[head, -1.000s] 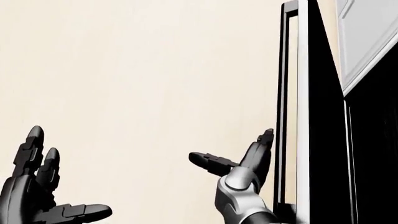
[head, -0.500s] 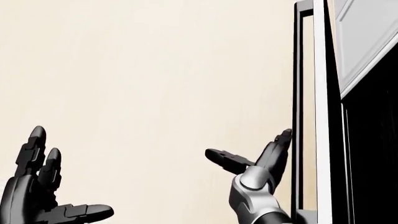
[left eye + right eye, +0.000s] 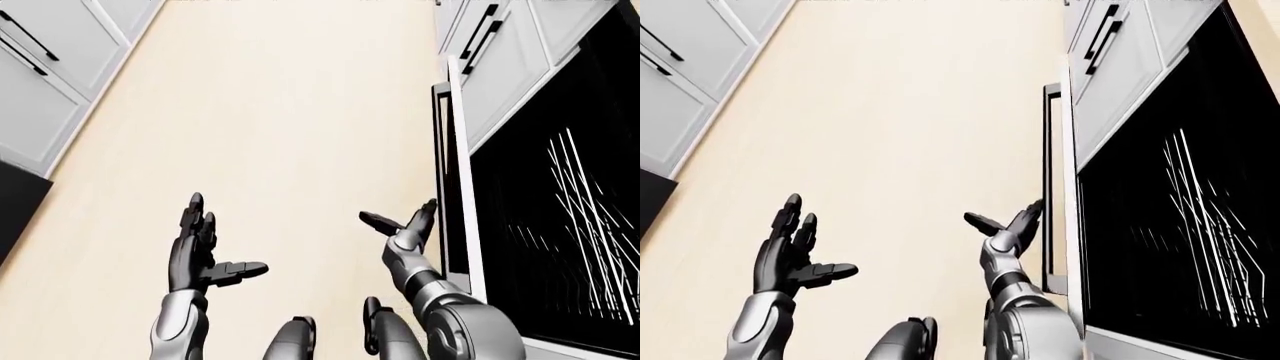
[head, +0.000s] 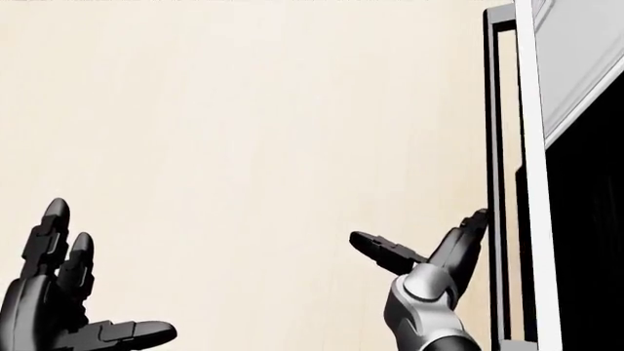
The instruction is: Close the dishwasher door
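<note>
I look down on a pale cream floor (image 3: pixel 290 112) that fills most of each view. Along the left edge of the left-eye view runs a row of grey-white cabinets (image 3: pixel 45 67) with thin black bar handles, and below them a dark panel (image 3: pixel 15 206) cuts into the picture.

On the right, more grey-white cabinet fronts (image 3: pixel 505 52) with black handles stand above the dishwasher. Its cavity (image 3: pixel 570 217) is a black opening crossed by thin white rack wires. The dishwasher door (image 3: pixel 452 172) stands edge-on to me as a narrow white and black strip with a dark bar handle on its outer face, tilted well away from the cavity, so it is not yet shut.

My right hand (image 4: pixel 444 263) is spread wide, all 3 fingers apart and holding nothing; the 2 upper fingers lie against the door's outer face beside the handle, while the thumb points left over the floor. My left hand (image 4: pixel 58 307) hangs over bare floor, well apart from the door, fingers splayed upward, thumb out to the right, empty.

At the bottom of the eye views I see my own grey legs (image 3: pixel 290 341).
</note>
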{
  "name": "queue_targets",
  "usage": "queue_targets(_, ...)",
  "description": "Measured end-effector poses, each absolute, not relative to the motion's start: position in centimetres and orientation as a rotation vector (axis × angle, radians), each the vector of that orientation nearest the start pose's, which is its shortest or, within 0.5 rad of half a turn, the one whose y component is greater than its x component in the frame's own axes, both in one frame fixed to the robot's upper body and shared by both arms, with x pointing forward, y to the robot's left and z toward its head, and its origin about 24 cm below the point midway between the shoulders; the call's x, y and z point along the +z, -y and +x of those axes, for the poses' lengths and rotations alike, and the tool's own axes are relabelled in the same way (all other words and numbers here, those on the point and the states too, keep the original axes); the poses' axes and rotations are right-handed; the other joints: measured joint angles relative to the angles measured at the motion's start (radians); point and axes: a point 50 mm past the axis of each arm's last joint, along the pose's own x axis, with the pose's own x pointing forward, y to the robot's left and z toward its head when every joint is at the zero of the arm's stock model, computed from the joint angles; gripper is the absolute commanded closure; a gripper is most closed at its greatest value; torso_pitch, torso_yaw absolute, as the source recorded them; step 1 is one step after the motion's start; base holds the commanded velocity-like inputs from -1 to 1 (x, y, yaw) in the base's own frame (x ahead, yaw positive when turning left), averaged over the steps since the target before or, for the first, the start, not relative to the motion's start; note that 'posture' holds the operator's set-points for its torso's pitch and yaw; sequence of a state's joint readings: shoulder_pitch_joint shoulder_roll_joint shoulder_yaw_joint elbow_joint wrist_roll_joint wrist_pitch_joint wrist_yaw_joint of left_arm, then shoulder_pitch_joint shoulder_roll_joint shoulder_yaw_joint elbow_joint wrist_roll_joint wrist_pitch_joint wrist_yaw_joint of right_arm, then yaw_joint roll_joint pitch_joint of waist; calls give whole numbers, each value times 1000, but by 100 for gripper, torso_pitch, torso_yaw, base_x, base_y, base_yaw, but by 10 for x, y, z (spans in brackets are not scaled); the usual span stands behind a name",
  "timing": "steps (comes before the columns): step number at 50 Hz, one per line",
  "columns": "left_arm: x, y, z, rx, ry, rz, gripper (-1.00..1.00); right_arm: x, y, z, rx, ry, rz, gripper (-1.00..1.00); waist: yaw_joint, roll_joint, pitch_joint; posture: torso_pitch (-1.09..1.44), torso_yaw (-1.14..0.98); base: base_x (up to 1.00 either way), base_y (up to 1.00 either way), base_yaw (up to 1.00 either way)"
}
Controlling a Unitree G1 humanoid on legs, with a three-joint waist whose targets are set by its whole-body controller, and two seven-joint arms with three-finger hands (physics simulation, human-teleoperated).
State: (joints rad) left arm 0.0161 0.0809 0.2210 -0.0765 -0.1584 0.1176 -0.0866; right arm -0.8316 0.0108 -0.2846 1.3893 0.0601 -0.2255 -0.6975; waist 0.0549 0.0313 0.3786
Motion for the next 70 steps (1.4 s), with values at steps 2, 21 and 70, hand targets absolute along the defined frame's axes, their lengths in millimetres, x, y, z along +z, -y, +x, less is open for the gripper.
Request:
queue_targets(2,50,-214,245,124,-26,-80,-100,-1,149,342,-681,-424,35,-100,0,0,-1,57,0,0,0,0)
queue_targets(21,48,-211,246,121,-29,-74,-100,-9,177,334,-754,-434,55,-100,-3,-8,-6,57,0,0,0,0)
queue_targets(70,46,-207,246,119,-35,-65,-100,-33,240,301,-855,-475,86,-100,-11,-22,-8,57,0,0,0,0)
